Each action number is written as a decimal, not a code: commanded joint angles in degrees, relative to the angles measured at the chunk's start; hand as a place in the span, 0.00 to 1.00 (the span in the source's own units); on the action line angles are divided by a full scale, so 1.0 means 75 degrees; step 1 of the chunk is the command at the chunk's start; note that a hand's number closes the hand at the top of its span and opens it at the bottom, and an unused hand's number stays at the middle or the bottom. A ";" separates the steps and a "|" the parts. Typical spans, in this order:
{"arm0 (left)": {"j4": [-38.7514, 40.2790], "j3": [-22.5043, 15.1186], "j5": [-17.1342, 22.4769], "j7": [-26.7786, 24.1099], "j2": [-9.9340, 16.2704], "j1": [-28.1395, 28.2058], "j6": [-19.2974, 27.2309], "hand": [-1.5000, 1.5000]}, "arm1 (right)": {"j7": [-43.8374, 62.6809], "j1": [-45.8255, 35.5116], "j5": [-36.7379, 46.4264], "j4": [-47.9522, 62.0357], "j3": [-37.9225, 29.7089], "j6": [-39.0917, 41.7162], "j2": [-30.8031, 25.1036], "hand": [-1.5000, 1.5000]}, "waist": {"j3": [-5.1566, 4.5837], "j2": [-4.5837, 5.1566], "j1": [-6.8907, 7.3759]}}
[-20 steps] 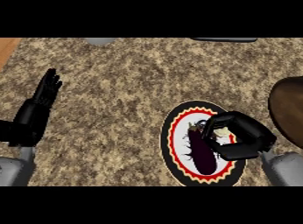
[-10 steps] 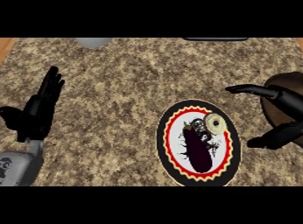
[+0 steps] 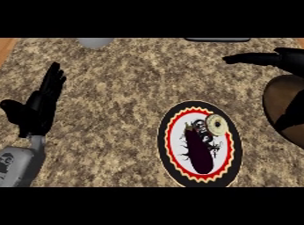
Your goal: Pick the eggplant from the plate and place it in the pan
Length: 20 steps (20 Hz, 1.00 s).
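The granite counter (image 3: 135, 79) carries the whole layout. At its right edge sits the brown pan (image 3: 285, 99), only partly in view and holding nothing visible. Near the centre lies the plate (image 3: 170, 151), white with a red and black rim.

The left hand (image 3: 39, 104) rests open at the left side, fingers straight and raised, holding nothing.

The right hand (image 3: 291, 61) is spread wide above the pan, thumb and fingers well apart, with nothing between them. A second ago it was curled over the plate at the eggplant; it has since swung up and right without its load.

The eggplant (image 3: 199, 149) lies on the plate, dark and lengthwise, just beside a small pale ring-shaped item (image 3: 215, 126).

Finding: the pick has not succeeded. The transfer is not started in any real sense, and in my judgement the right hand must return to the plate and close round the eggplant's body again.
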 commanded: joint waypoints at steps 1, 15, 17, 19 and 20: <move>0.0059 0.0154 -0.0124 0.0341 0.0048 -0.0280 -0.0008 0.50 | 0.1034 -0.0745 -0.0184 -0.0459 -0.0181 0.0676 0.0123 0.00 | 0.0000 -0.0028 -0.0128; -0.0022 0.0434 -0.0427 0.0125 -0.0354 0.0147 -0.0228 0.50 | 0.2784 -0.0342 -0.0180 -0.1485 0.0139 0.1118 0.2418 0.00 | 0.0004 -0.0039 -0.0185; -0.0465 0.0386 -0.0501 0.0294 -0.0311 0.0464 -0.0331 0.50 | 0.3007 -0.1024 0.0002 -0.0781 0.0068 0.1367 0.2716 0.00 | 0.0004 -0.0022 -0.0086; -0.0162 0.0826 -0.0258 0.0318 -0.0169 0.0166 -0.0613 0.50 | 0.3345 -0.0192 0.0091 -0.2000 0.0072 0.1371 0.2559 0.00 | 0.0005 -0.0033 -0.0163; 0.0171 0.0543 -0.0642 0.0024 -0.0408 0.0097 -0.0411 0.50 | 0.3472 -0.0223 0.0403 -0.1752 0.0252 0.1345 0.2563 0.00 | 0.0004 -0.0023 -0.0166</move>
